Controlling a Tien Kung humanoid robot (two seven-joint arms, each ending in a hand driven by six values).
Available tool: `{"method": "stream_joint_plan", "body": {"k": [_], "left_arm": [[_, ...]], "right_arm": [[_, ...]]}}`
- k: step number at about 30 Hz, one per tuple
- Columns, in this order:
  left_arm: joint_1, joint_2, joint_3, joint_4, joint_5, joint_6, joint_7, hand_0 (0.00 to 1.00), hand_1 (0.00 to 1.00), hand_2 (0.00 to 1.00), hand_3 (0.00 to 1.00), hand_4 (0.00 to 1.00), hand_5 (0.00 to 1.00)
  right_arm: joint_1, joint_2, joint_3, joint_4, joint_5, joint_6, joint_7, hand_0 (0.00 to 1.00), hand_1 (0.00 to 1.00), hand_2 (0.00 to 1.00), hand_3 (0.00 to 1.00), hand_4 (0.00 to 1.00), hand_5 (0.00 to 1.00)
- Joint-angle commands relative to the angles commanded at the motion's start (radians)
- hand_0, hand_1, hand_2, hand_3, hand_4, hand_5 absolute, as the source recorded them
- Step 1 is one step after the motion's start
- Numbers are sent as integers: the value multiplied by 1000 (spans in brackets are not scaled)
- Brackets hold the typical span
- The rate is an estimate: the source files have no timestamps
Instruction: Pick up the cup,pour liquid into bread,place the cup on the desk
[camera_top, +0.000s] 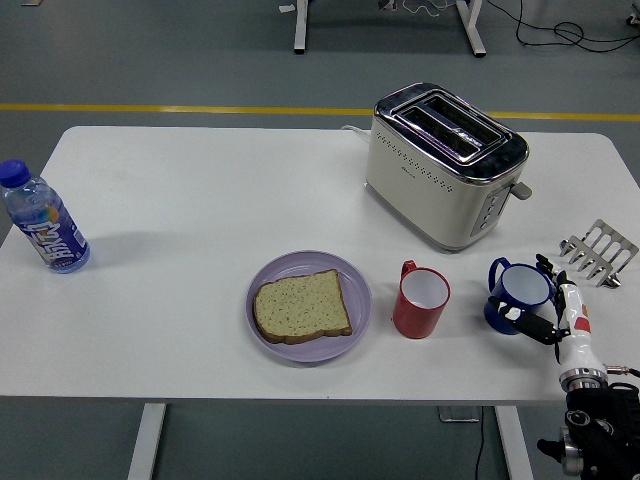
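My right hand comes up from the bottom right corner of the white table. It sits right at the blue cup, on the cup's right and near side. My black fingers curl around the bottom part of the cup and touch it, so my hand looks closed on the blue cup. The cup stands straight up on the table, and its handle sticks out to the left, away from my hand. I can see into its light inside, but I cannot tell if there is any drink in it.

Just left of the blue cup is a red cup, also standing up (the two cups do not touch). Left of the red cup is a purple plate with one slice of bread lying flat on it. The bread is well apart from my hand, with the red cup in between.

Behind the cups, farther from me, stands a cream toaster with two slots on top. A small metal rack lies near the right edge of the table, just behind my hand. Far off on the left side stands a water bottle with a blue cap.
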Motion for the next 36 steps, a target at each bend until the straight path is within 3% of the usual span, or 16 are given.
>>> {"method": "stream_joint_plan", "body": {"k": [25,26,36], "left_arm": [[4,-1,0,-1,1,0,0,688,696,700,554,252,998],[4,-1,0,-1,-1,0,-1,688,696,701,554,252,998],[4,-2,2,-1,-5,0,-1,688,696,701,554,252,998]], "right_arm": [[10,6,-7,-13,16,-5,11,829,692,754,784,998,113],[10,6,-7,-14,18,-5,11,785,656,723,757,998,118],[18,9,-11,-27,27,-10,15,762,645,711,749,998,118]]}}
